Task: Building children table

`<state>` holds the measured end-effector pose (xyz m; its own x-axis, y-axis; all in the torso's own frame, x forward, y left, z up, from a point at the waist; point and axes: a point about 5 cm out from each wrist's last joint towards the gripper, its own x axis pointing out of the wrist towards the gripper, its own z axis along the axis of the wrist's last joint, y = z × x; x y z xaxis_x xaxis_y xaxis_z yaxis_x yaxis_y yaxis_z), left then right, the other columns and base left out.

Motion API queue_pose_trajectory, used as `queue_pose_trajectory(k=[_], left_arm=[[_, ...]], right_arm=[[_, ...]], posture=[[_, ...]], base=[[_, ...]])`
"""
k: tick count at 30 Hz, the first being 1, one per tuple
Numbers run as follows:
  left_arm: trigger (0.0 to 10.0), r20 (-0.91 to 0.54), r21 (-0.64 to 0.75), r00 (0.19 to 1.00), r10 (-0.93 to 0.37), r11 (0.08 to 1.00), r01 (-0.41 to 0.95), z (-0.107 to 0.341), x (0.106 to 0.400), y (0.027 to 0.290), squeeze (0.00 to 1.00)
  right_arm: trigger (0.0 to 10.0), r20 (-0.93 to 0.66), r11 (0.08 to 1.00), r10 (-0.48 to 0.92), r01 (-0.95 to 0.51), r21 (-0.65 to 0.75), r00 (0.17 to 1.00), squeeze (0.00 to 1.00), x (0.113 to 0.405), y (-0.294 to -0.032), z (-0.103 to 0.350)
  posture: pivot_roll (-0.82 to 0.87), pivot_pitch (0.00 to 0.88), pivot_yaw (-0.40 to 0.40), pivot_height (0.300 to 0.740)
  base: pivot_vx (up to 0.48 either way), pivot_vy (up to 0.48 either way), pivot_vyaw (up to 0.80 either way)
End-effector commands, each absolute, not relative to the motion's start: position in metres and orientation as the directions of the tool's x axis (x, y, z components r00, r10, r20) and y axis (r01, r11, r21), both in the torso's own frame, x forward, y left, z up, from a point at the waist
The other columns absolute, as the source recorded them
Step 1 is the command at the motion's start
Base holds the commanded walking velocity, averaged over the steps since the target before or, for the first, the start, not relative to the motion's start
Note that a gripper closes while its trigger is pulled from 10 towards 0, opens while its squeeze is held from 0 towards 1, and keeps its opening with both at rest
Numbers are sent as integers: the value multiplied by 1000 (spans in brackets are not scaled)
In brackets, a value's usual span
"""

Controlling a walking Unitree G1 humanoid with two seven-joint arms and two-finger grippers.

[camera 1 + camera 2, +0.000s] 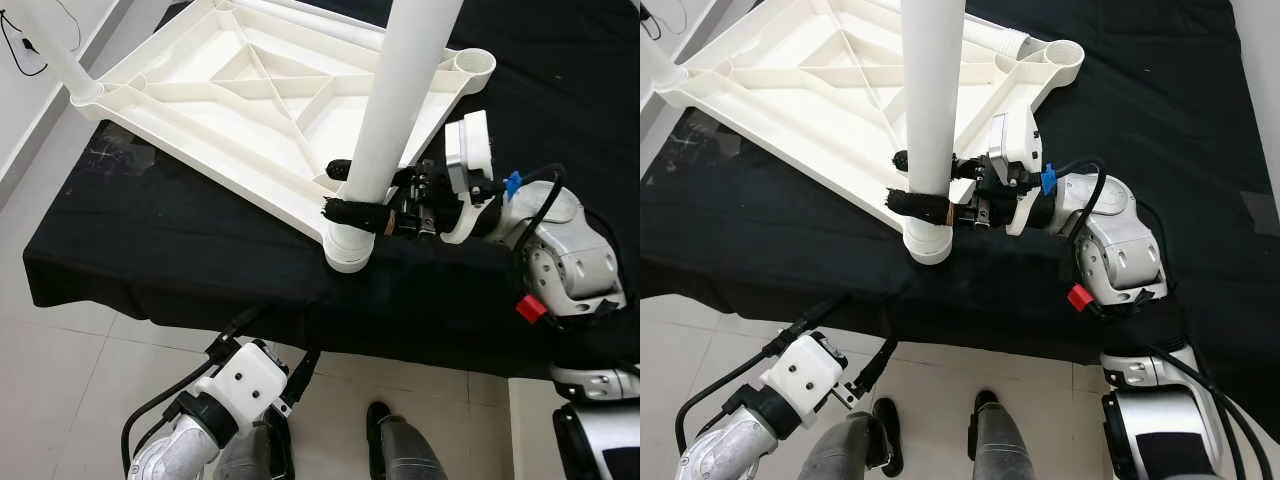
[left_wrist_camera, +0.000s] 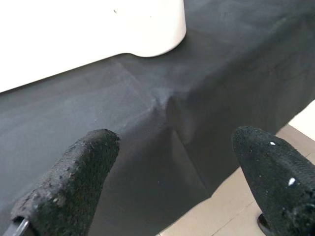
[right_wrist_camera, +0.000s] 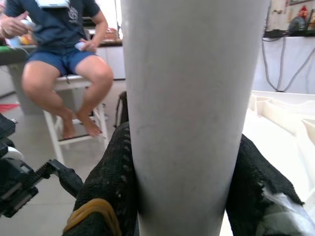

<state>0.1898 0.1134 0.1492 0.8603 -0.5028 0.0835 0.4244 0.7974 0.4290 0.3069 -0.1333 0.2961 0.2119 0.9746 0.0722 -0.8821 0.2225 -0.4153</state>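
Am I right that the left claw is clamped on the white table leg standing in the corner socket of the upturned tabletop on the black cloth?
Not quite: it is the right claw that clamps the white table leg, as the left eye view shows. The left claw hangs open below the edge of the black cloth. The upturned tabletop is as you say.

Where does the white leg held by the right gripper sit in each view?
Left eye view: the leg rises right of centre, right gripper clamped near its base.
Right eye view: the leg stands left of centre.
Left wrist view: I cannot tell; a white rounded corner rests on the black cloth.
Right wrist view: the leg stands between the black fingers.
Shared landmark: the upturned tabletop.
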Motion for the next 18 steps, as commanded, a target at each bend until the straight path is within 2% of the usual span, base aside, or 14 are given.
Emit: queue_pose_trajectory(k=[1,2,4,7,8,9,10,11,12,15,17,18], left_arm=[[10000,63,420,860,-506,795,437,146,186,114,0],[10000,63,420,860,-506,796,437,146,185,114,0],[10000,63,420,860,-506,796,437,146,185,114,0],[10000,63,420,861,-505,796,436,146,185,115,0],[10000,63,420,861,-505,796,436,146,185,115,0],[10000,63,420,861,-504,796,435,146,185,115,0],[10000,63,420,861,-504,796,435,146,185,115,0],[10000,62,420,862,-504,797,435,146,185,115,0],[10000,62,420,862,-504,797,435,146,185,115,0],[10000,62,418,861,-504,797,436,146,185,115,0],[10000,62,418,861,-504,797,436,146,185,115,0],[10000,63,418,861,-504,797,436,146,185,115,0]], right_arm=[[0,-5,245,963,-878,-411,271,0,305,-121,277],[0,-14,284,948,-867,-409,317,0,304,-115,271],[0,-14,284,948,-867,-409,317,0,304,-115,271],[0,-20,437,881,-829,-349,473,0,301,-106,255],[0,-20,437,881,-829,-349,473,0,301,-106,255],[0,-31,477,856,-812,-336,516,0,300,-104,250],[0,-31,477,856,-812,-336,516,0,300,-104,250],[0,-44,521,825,-789,-326,563,0,300,-104,245],[0,-44,521,825,-789,-326,563,0,300,-104,245],[0,-133,771,554,-566,-290,822,0,302,-117,215],[0,-133,771,554,-566,-290,822,0,302,-117,215],[0,-156,811,476,-501,-302,865,0,301,-121,208]], posture=[[30,375,72,740],[30,378,72,740],[30,378,72,740],[24,383,68,740],[24,383,68,740],[22,382,68,740],[22,382,68,740],[19,380,67,740],[19,380,67,740],[12,379,65,740],[12,379,65,740],[13,379,66,740]], base=[[0,0,0],[0,0,0],[0,0,0],[0,0,0],[0,0,0],[0,0,0],[0,0,0],[0,0,0],[0,0,0],[0,0,0],[0,0,0],[0,0,0]])
